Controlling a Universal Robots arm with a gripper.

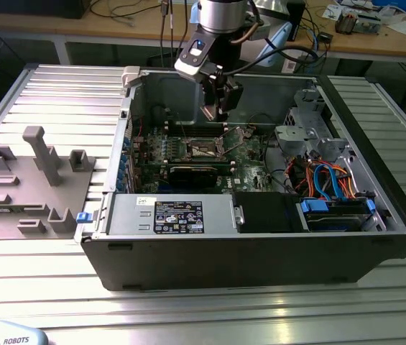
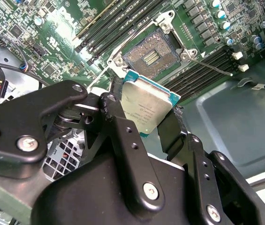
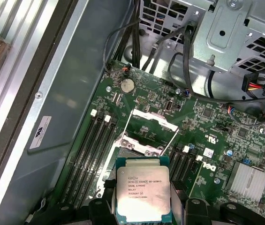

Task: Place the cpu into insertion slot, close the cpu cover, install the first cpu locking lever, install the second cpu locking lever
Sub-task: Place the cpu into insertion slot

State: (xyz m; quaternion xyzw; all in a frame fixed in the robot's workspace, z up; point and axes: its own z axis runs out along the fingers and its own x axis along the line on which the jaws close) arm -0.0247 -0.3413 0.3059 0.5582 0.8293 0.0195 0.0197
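Inside the open computer case (image 1: 260, 266), exterior view:

- 1 gripper (image 1: 220, 115), hanging over the green motherboard (image 1: 249, 162) toward 12 o'clock of the case interior.
- Gripper state: 2 black fingers (image 2: 123, 136) clamped on opposite edges of the cpu (image 2: 146, 105), as both wrist views show. The chip is held in the air just short of the socket, not seated.
- 1 insertion slot (image 2: 151, 56), contacts exposed, unoccupied.
- 1 cpu cover (image 3: 153, 117), swung up off the socket at its right edge.
- 2 wire locking levers (image 2: 212, 65), unlatched and angled outward.
- 1 power-supply box (image 1: 177, 215), at 6 o'clock from the socket.
- 1 grey fixture tray (image 1: 30, 187), outside the case at 9 o'clock, on the exterior view's left.
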